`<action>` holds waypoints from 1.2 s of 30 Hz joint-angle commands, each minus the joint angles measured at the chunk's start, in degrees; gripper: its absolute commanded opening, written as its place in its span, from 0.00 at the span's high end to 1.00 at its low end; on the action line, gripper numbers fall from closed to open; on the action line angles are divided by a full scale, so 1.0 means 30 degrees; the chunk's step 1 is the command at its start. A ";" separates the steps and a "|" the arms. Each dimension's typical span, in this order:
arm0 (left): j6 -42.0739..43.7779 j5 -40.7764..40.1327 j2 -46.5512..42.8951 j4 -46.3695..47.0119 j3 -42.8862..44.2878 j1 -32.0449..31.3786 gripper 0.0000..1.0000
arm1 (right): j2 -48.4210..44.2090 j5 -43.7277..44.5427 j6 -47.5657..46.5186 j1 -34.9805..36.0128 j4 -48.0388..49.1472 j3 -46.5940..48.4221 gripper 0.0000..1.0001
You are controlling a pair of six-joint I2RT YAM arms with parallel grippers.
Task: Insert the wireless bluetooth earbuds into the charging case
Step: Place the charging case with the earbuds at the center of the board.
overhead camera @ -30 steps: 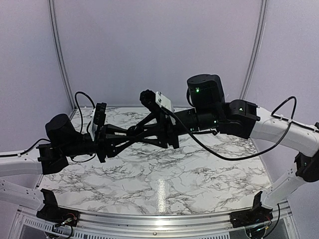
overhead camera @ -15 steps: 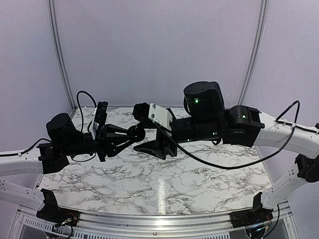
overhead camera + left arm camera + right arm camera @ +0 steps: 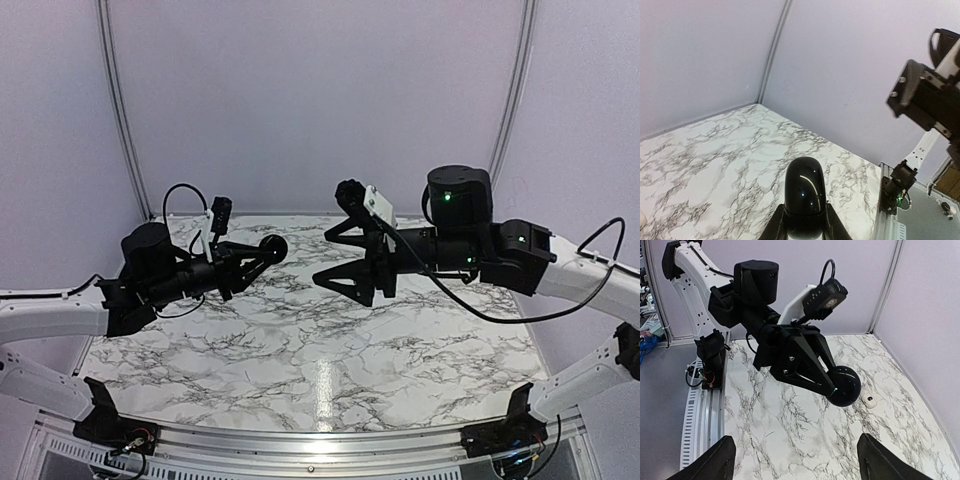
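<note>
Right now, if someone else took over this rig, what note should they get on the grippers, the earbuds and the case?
Left gripper: shut on a black round object, held above the table.
Right gripper: open, empty, in the air.
Charging case: lying on the marble, apart from both grippers. It shows a dark spot, and the lid state is unclear.
Earbuds: cannot be made out.
Done: nothing confirmable.
Left: locate both earbuds and seat them in the case.

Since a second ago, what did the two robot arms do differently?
The two arms pulled apart. The right gripper swung back toward its own side and its jaws opened wide, apparently letting go of the black puck. The left gripper moved toward the back of the table, carrying the puck. Unchanged: the left jaws stay shut on the puck, above the marble table.
</note>
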 commanded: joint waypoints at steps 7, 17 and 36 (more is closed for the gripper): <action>-0.3845 -0.1693 0.4427 -0.2370 0.0685 0.2879 0.99 | -0.1348 0.0817 0.2095 -0.0766 0.1905 -0.2073 0.12; -0.4726 -0.1144 0.9517 -0.3034 0.1950 0.5090 0.99 | -0.1670 0.0790 0.2686 -0.0923 0.2481 -0.3063 0.11; -0.5804 -0.0404 1.4821 -0.4038 0.5190 0.6913 0.83 | -0.1658 0.0758 0.2686 -0.0946 0.2179 -0.3360 0.11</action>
